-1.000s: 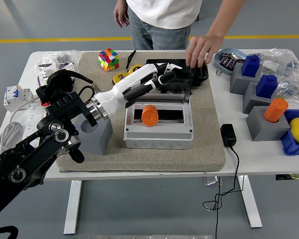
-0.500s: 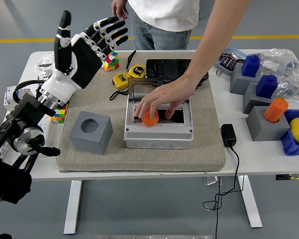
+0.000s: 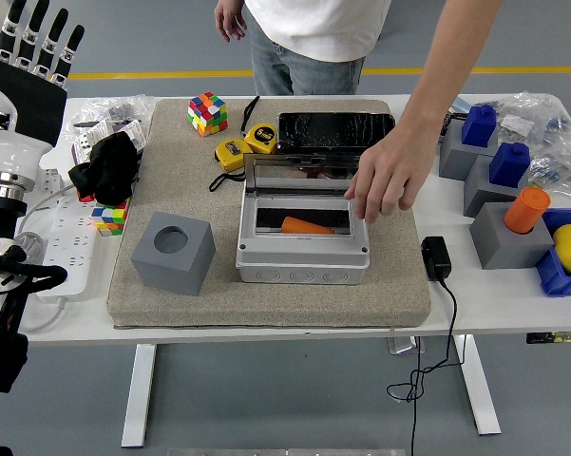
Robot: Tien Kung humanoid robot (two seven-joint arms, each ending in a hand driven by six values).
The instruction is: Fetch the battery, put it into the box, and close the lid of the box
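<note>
The grey box (image 3: 302, 258) sits mid-table on the beige mat (image 3: 266, 299). Its lid (image 3: 299, 175) stands open at the back. An orange battery (image 3: 307, 226) lies flat inside the box. A person's hand (image 3: 385, 182) hovers over the box's right end, fingers pointing down, holding nothing. My left hand (image 3: 30, 57) is raised at the picture's upper left, far from the box, with its fingers spread and empty. My right hand is out of view.
A grey cube with a round hole (image 3: 174, 252) stands left of the box. Behind are a Rubik's cube (image 3: 207, 112), yellow tape measures (image 3: 242, 144) and a black tray (image 3: 334, 127). A black charger (image 3: 435, 258) and grey-blue blocks with an orange cylinder (image 3: 526, 209) stand at right.
My left hand has drawn back up and left, away from the box. The person's hand laid the orange battery flat in the box and moved to the box's right end.
</note>
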